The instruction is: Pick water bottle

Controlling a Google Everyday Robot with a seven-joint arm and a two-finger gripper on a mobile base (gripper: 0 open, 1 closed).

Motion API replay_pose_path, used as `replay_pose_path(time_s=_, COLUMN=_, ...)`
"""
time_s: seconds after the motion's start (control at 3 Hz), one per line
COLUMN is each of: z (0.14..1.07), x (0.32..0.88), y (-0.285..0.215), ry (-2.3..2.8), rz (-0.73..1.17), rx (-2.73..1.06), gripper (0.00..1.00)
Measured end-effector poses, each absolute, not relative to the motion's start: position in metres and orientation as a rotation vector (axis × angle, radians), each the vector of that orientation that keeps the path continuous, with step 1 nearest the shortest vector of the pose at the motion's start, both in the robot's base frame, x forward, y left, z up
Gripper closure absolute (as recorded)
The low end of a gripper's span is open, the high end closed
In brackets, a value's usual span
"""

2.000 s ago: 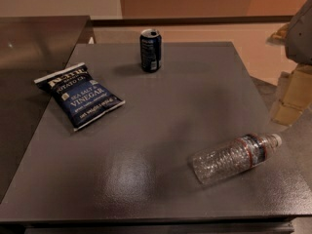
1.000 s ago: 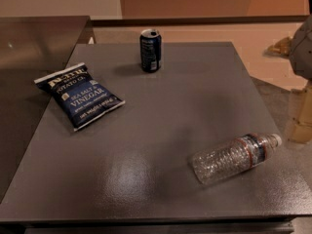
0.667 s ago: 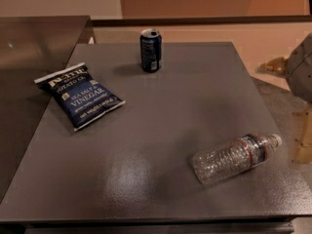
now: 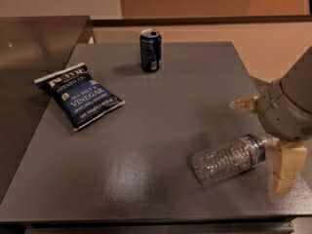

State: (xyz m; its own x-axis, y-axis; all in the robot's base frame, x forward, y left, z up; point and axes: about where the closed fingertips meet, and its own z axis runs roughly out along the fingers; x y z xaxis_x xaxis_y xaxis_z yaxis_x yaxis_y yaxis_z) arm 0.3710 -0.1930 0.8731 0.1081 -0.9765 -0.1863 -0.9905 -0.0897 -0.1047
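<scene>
Lying on side at front right of grey table [image 4: 161, 116]: water bottle [image 4: 224, 160], clear, ribbed, neck end toward right edge. Gripper [image 4: 256, 145] at right table edge by bottle neck, claw spread wide, one tan finger on each side of neck end. Soda can [image 4: 150, 50] upright, rear centre. Chip bag [image 4: 78, 95] flat, left.

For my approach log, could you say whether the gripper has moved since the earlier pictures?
Yes. The cream-and-grey gripper has come towards the near edge of the dark grey table, now beside the cap of the clear ribbed plastic bottle.
</scene>
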Motion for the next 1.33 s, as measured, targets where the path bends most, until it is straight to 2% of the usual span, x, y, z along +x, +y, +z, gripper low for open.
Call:
replay_pose_path(time_s=0.33, z=0.8523, x=0.3661, y=-0.1869, ry=1.956, rz=0.125, rx=-2.228, gripper=0.0)
replay_pose_path(time_s=0.67, z=0.8429, x=0.3631, y=-0.184, ry=1.955, rz=0.13, rx=-2.251, gripper=0.18)
replay_pose_path(time_s=1.33, z=0.8493, x=0.363, y=-0.1827, ry=1.941, rz=0.117, rx=-2.255, gripper=0.65)
